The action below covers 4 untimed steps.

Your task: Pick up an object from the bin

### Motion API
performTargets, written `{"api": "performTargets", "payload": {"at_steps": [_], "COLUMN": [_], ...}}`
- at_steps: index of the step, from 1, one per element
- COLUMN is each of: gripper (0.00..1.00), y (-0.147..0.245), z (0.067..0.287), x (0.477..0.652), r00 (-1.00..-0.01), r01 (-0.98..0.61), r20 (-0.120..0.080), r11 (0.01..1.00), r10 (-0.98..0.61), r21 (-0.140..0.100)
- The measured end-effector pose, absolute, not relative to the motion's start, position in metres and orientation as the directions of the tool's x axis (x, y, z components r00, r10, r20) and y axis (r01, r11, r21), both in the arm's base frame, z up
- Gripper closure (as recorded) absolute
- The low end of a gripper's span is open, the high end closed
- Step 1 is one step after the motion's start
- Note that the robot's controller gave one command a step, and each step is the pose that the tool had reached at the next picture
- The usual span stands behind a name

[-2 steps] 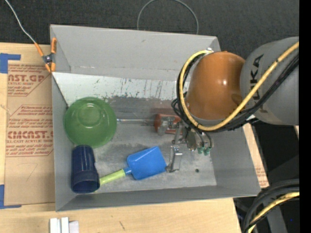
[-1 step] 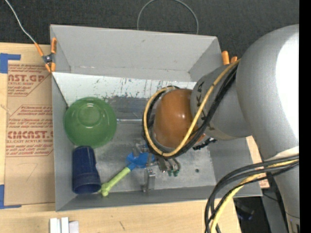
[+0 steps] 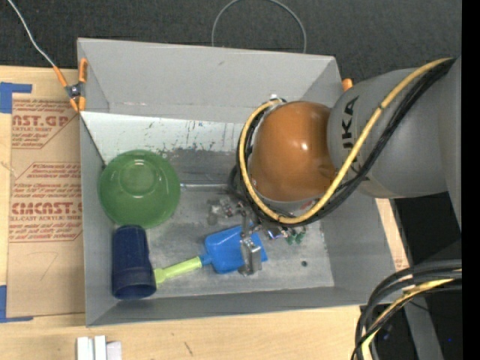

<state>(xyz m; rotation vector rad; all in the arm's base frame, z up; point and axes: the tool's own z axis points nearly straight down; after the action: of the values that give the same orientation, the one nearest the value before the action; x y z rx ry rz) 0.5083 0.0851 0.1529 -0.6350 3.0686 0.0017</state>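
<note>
Three things occupy the bin (image 3: 187, 126): green bowl (image 3: 139, 188), navy cup (image 3: 131, 262), blue scoop (image 3: 221, 251).

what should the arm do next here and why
Probably a slight shift toward the view's left, to centre the gripper on the blue scoop: it sits at the right edge of the scoop's head, off-centre. The green bowl and dark blue cup lie further left, apart from the scoop's head.
</note>
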Motion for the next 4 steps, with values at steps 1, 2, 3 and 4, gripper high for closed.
{"api": "performTargets", "payload": {"at_steps": [1,2,3,4], "gripper": [0.00,0.00,1.00,1.00], "y": [0.083,0.067,0.084,0.084], "z": [0.065,0.070,0.071,0.071], "x": [0.500,0.514,0.507,0.507], "r00": [-0.995,-0.909,-0.995,-0.995], "r01": [-0.096,-0.417,-0.095,-0.096], "r20": [0.012,-0.009,-0.009,-0.009], "r11": [0.995,0.909,0.995,0.995], "r10": [-0.096,-0.417,-0.095,-0.096], "r21": [0.003,0.000,0.005,0.005]}}
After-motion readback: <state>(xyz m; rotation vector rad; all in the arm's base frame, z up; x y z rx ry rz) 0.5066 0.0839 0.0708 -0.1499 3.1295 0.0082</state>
